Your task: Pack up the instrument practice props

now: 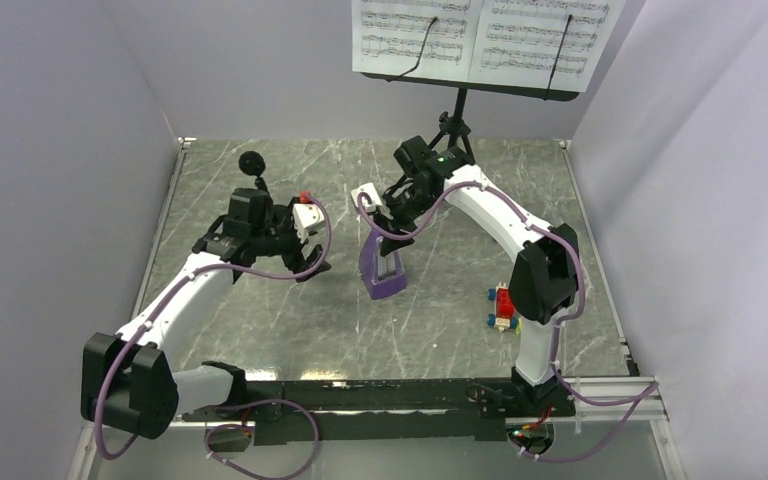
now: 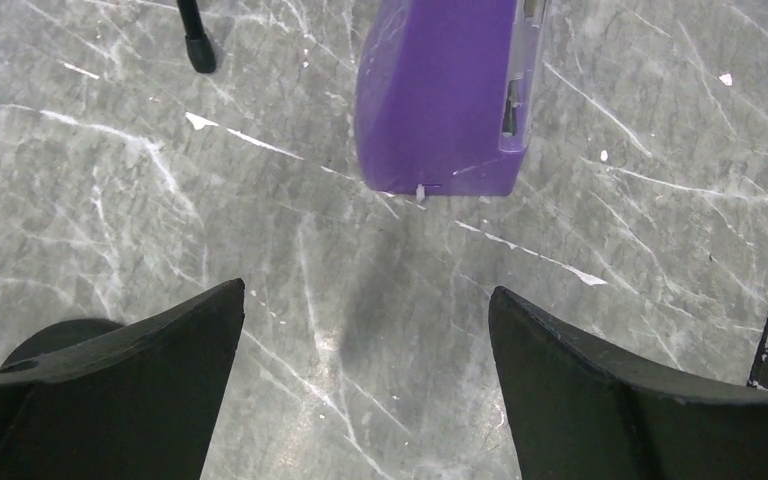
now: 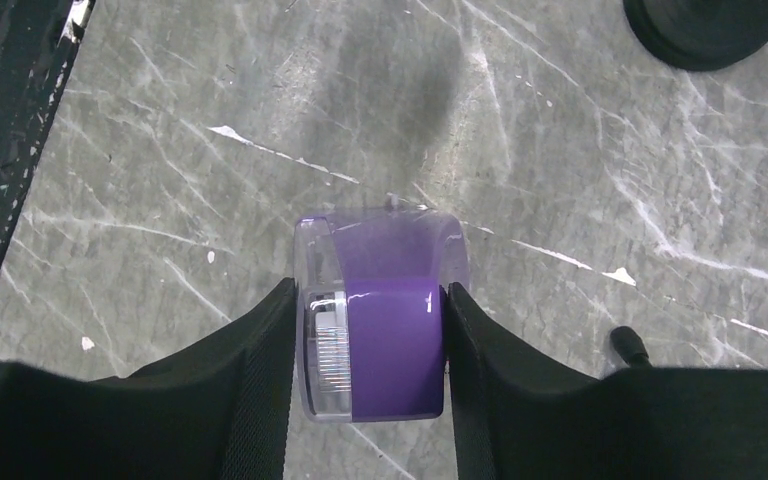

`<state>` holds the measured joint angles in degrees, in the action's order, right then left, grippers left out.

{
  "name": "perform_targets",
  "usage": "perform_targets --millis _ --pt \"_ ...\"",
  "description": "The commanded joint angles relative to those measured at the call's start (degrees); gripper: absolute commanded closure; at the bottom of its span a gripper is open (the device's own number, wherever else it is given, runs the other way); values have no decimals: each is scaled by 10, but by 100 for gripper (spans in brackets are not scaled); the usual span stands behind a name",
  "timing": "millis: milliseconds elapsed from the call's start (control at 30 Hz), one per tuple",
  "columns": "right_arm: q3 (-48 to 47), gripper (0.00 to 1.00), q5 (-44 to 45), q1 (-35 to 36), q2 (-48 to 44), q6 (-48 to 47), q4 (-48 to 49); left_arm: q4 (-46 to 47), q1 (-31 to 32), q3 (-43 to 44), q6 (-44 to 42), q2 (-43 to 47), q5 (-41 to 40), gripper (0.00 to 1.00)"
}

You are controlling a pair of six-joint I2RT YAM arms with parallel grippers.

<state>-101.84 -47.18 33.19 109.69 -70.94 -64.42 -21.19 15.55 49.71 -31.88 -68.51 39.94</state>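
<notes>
1. Metronome (image 1: 382, 270): purple wedge, upright mid-table (image 1: 260, 330) between the two arms. It is well apart from the music stand (image 1: 457, 125) at the back and the toy blocks (image 1: 503, 305) on the right.
2. Right gripper (image 1: 392, 250): down over the wedge from above, pinching it. In the wrist view both fingers (image 3: 260, 380) touch the body near its top, one on the clear-cover side and one on the purple side. The top edge is blurred, so I can't tell if the base is on the table or just off it.
3. Left gripper (image 2: 365, 295): spread wide with nothing between the fingers. It hovers well above the table near the metronome, pointing at its broad purple face.
4. Handling, my read:
   - It looks like a rigid plastic shell, probably light, with a smooth, slick finish.
   - The faces taper toward the top, so a high pinch may squeeze it downward out of the grip.
   - The clear cover looks thinner and may flex or pop under load.
5. Better hold, I'd say: lower on the body where the wedge is wider, with pads flat on the purple faces and off the clear panel. Use moderate force and lift straight up.
6. Not packed yet: the stand with its sheet-music pages (image 1: 480, 35), and the microphone stand (image 1: 253, 165) behind the left arm.
</notes>
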Motion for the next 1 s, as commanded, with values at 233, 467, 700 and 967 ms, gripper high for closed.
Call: perform_targets --millis 233,467,700,967 --pt "83 100 -13 -58 -74 96 67 19 35 -15 -119 -63 63 4" --pt "189 100 -38 -112 -122 161 139 101 73 -21 -48 -116 60 1" --pt "251 100 -39 -143 -161 163 151 152 105 8 -42 -186 72 1" --pt "274 100 -45 -149 -175 185 169 234 142 35 23 -256 41 1"
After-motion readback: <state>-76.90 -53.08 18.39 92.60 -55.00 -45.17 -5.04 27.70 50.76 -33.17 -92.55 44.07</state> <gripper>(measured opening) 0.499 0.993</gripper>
